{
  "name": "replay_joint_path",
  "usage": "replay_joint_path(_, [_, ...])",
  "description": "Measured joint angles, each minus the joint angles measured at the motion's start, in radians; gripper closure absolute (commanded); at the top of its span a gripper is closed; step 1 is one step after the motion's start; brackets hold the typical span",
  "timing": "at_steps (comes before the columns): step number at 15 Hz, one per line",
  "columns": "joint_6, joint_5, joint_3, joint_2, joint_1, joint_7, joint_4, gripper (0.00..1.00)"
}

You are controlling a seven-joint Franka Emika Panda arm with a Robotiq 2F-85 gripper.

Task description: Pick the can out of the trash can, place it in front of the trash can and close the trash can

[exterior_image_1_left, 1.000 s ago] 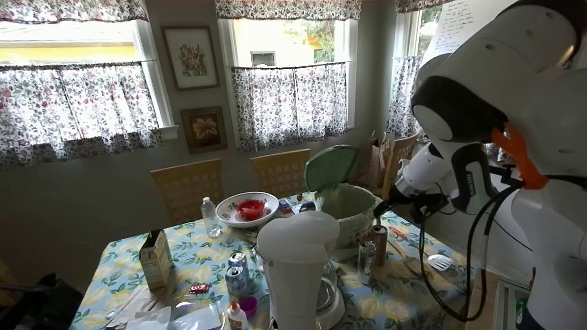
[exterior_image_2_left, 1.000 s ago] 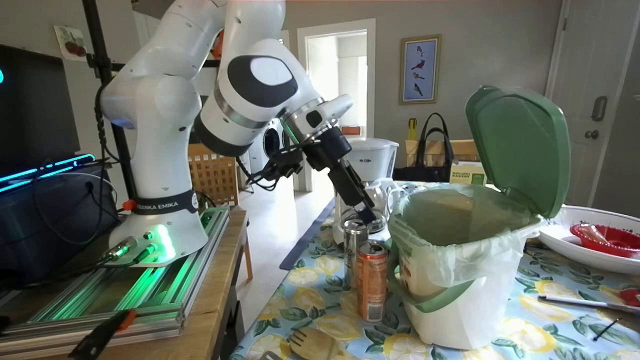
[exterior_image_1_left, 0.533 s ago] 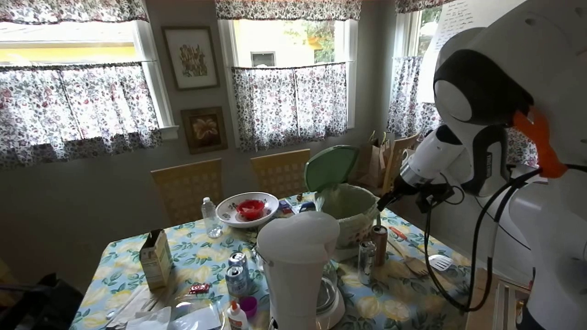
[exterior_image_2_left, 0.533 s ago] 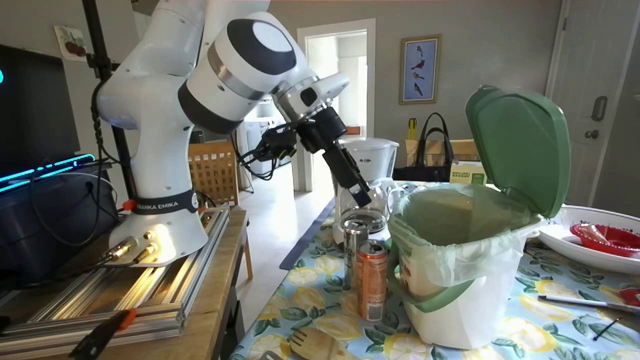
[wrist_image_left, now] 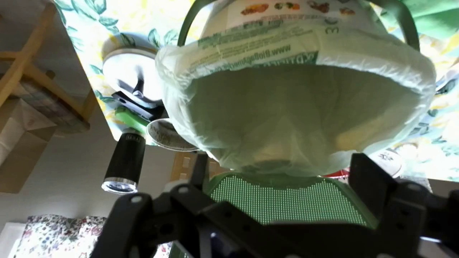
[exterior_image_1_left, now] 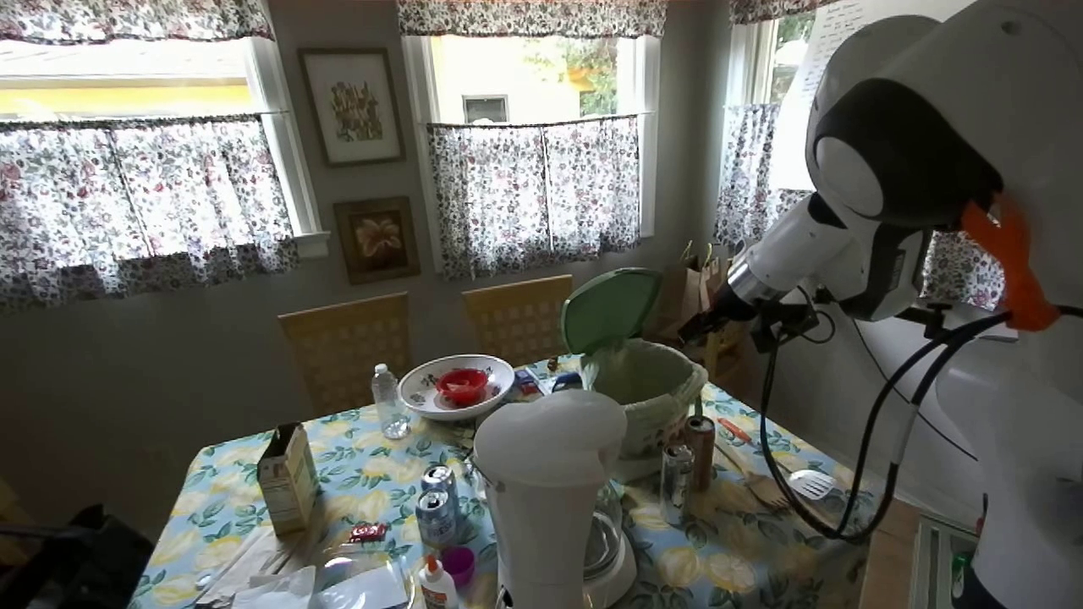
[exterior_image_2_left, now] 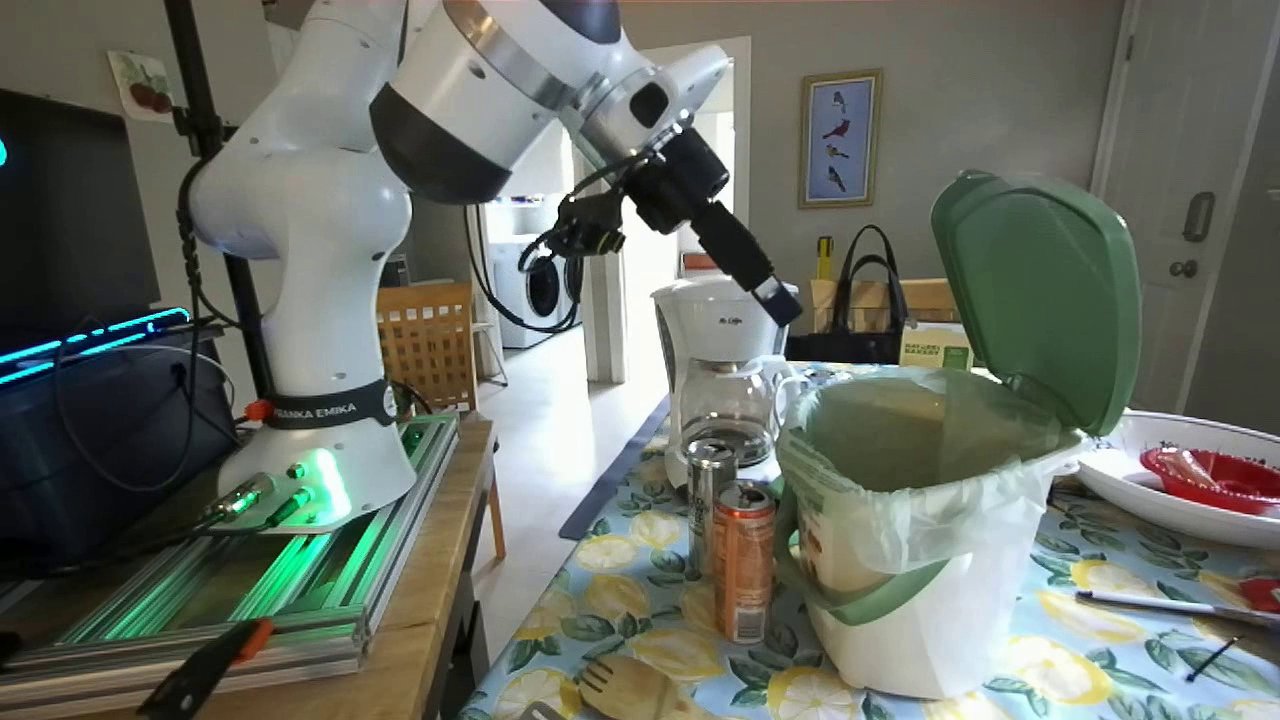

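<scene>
Gripper (wrist_image_left: pixel 279 158), jaws parted and empty, hovers near the bin (exterior_image_2_left: pixel 925 620), can (exterior_image_2_left: pixel 743 565) apparently delivered, as closing, the likely step, calls for reaching behind the far lid (exterior_image_2_left: pixel 1045 290).

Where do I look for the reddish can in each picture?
In an exterior view: reddish can, right of centre, lower half, partly behind a silver can.
In an exterior view: reddish can, just right of centre, lower half.
Wrist view: not in it.
Landmark in every view: the trash can.
</scene>
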Motion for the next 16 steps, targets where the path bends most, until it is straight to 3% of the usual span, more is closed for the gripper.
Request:
replay_joint_path(12, [0.0, -0.011, -0.01, 0.003, 0.006, 0.46, 0.164, 0.0])
replay_joint_path(16, [0.0, -0.072, -0.01, 0.004, -0.006, 0.598, 0.211, 0.0])
